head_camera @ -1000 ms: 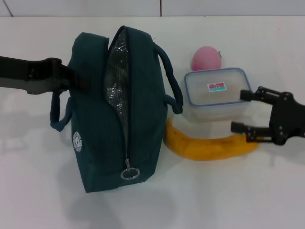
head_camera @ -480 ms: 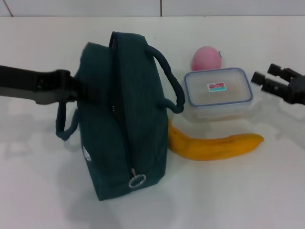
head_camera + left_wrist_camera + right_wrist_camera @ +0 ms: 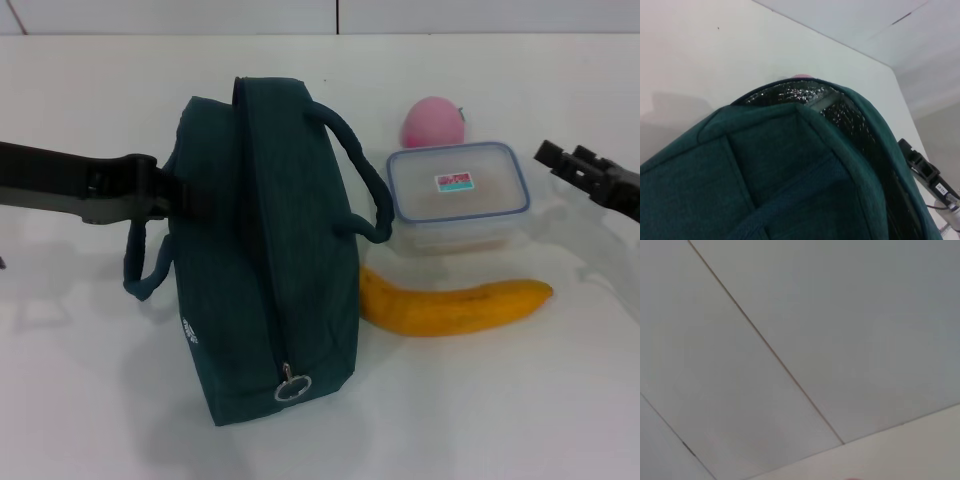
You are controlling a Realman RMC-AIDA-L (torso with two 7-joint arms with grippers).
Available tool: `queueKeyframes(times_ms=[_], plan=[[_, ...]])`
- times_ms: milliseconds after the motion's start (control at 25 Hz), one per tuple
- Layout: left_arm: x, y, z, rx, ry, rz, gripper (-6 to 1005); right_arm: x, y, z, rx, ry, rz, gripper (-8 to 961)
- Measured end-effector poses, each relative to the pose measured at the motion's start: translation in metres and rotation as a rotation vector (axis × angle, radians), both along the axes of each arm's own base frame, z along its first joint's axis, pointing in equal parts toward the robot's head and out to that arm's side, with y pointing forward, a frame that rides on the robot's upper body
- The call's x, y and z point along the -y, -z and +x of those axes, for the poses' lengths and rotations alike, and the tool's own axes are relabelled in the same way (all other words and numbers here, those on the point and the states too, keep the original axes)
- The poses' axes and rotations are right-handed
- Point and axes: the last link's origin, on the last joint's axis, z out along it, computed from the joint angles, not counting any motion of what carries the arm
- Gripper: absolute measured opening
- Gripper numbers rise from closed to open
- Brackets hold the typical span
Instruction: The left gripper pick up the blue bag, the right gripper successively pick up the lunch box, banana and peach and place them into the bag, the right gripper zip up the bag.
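Blue bag (image 3: pixel 265 250) standing up on the white table (image 3: pixel 480 400), a bit left of the middle in the head view. Zip line running along the top, ring pull (image 3: pixel 293 388) hanging at the near end. One round handle (image 3: pixel 352 170) sticking out on the right side twd the box, other handle (image 3: pixel 145 265) drooping on the left.

Left hand (image 3: pixel 190 195) coming in from the left edge, pressed to the bag's left side near the top, fingers closed on the fabric there. Left wrist view: bag (image 3: pixel 790 175) fills most of the pic, top gaping a little w/ shiny foil lining (image 3: pixel 840 112) inside, tiny bit of pink peach (image 3: pixel 801 76) peeking over the far rim.

Lunch box (image 3: pixel 458 195) flat on the table just right of the bag, lid on, small sticker on top. Peach (image 3: pixel 433 122) right behind the box, touching or nearly. Banana (image 3: pixel 455 305) lying in front of the box, one end near the bag's bottom, apart from it.

Right hand (image 3: pixel 590 180) at the far right edge, up by the box's right side, not touching it, holding nothing. Mostly cut off, so can't tell how far open. Right wrist view: pale wall panels, plus a strip of table and a sliver of pink peach at the bottom.
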Motion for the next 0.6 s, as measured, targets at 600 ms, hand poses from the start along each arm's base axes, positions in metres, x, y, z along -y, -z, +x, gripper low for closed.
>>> queueKeyframes(times_ms=[600], plan=[[-0.004, 0.001, 0.002, 0.001, 0.006, 0.011, 41, -0.002, 0.03, -0.008, -0.043, 0.074, -0.106, 871]])
